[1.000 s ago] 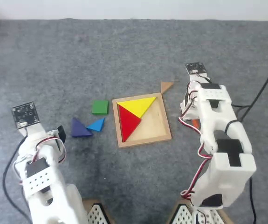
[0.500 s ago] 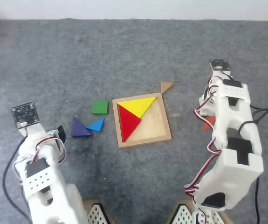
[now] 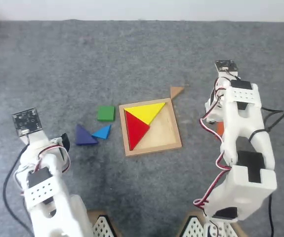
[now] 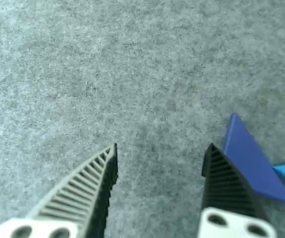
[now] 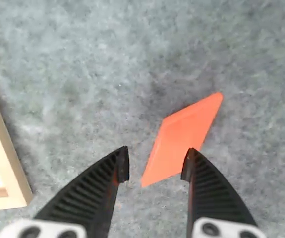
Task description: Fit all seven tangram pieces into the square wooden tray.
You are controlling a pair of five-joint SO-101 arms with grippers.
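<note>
Right gripper (image 5: 155, 156) part open, empty, over one end of the orange piece (image 5: 184, 134) at 3 o'clock of the tray (image 3: 154, 148). Left gripper (image 4: 162, 148) spread, empty; dark blue triangle (image 4: 251, 163) just beside it, 9 o'clock of the tray.

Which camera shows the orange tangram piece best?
The right wrist view: the orange piece lies almost whole and close up, just ahead of the part-open right gripper. In the high view the right arm hides most of the orange piece. The left wrist view looks at the dark blue triangle instead.
</note>
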